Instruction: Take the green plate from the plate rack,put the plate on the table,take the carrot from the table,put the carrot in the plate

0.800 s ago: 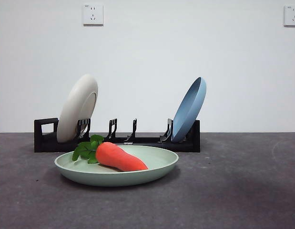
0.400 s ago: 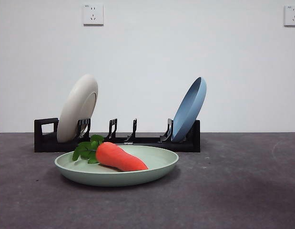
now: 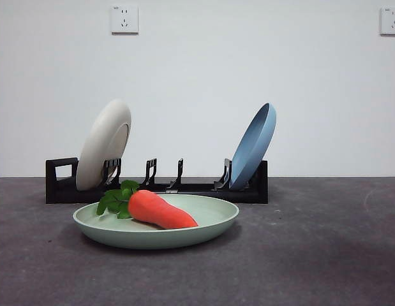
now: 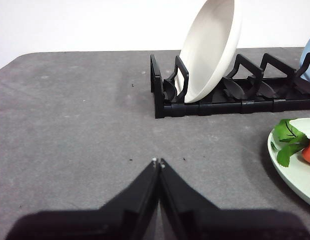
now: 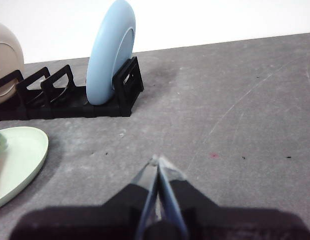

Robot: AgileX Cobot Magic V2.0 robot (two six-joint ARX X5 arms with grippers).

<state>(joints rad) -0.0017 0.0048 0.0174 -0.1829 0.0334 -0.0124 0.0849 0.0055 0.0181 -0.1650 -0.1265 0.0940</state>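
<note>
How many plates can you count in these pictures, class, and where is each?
3. The cream plate and the blue plate stand at opposite ends of the rack; the green plate lies on the table, holding the carrot.

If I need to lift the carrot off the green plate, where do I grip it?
Grip the carrot across its thick orange body just beside the leaves, coming from above. It lies flat on the green plate, whose raised rim likely blocks a side approach.

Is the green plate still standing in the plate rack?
No, the green plate lies flat on the table before the plate rack, holding the carrot.
</note>
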